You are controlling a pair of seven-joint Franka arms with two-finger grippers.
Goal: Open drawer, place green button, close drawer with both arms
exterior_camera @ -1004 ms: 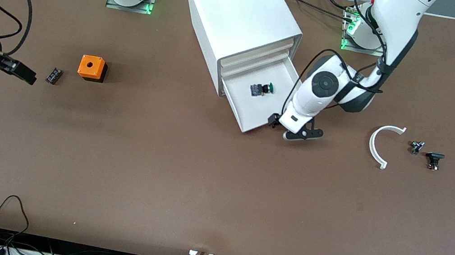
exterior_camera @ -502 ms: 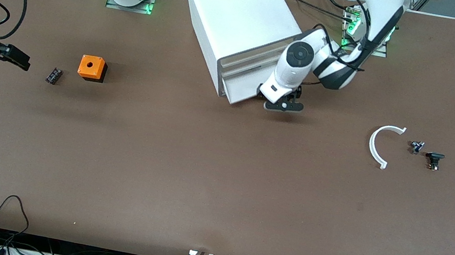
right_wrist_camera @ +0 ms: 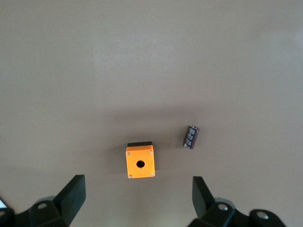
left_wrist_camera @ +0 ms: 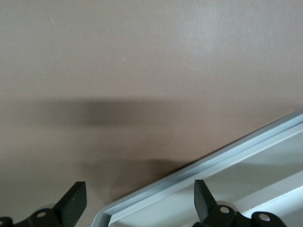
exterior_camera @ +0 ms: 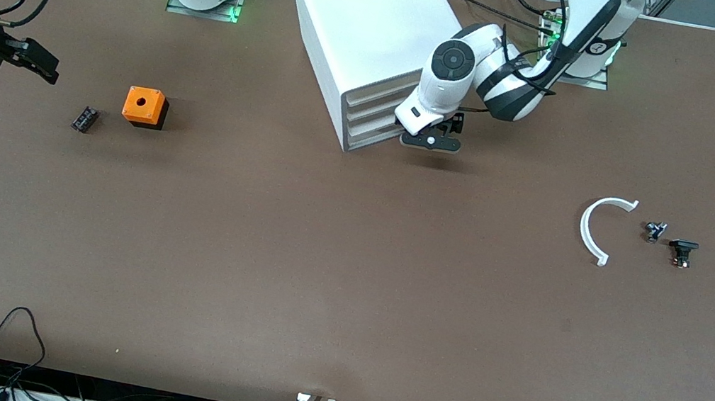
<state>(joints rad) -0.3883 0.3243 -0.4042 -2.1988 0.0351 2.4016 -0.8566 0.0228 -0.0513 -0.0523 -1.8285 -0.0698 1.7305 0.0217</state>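
At the cabinet (exterior_camera: 373,31) front, I see the drawer (exterior_camera: 371,134) now pushed fully home, flush with the three above it; a second ago it stood pulled out with the button lying in its tray, and half a second ago it was only partly shut. I can no longer see the button, which was in the tray when it closed.

My left gripper (exterior_camera: 430,142) has followed the drawer inward and now sits right at the drawer face, low over the desk (exterior_camera: 316,280). Its arm is folded tight, elbow doubled back toward its base, wrist angled down toward the cabinet. From the left wrist view the fingers (left_wrist_camera: 75,201) are spread wide with nothing between them, one over bare desk and one over the cabinet's lower edge.

My right gripper (exterior_camera: 38,62) has shifted a little sideways since the earlier frames and hovers over the right arm's end of the desk, its arm waiting. Its fingers (right_wrist_camera: 73,191) are also wide apart and hold nothing, looking down on the orange cube (right_wrist_camera: 139,161) and a small black part (right_wrist_camera: 191,137) beside it.

Toward the left arm's end lie a white curved piece (exterior_camera: 593,227) and two small black parts (exterior_camera: 670,243), unmoved.
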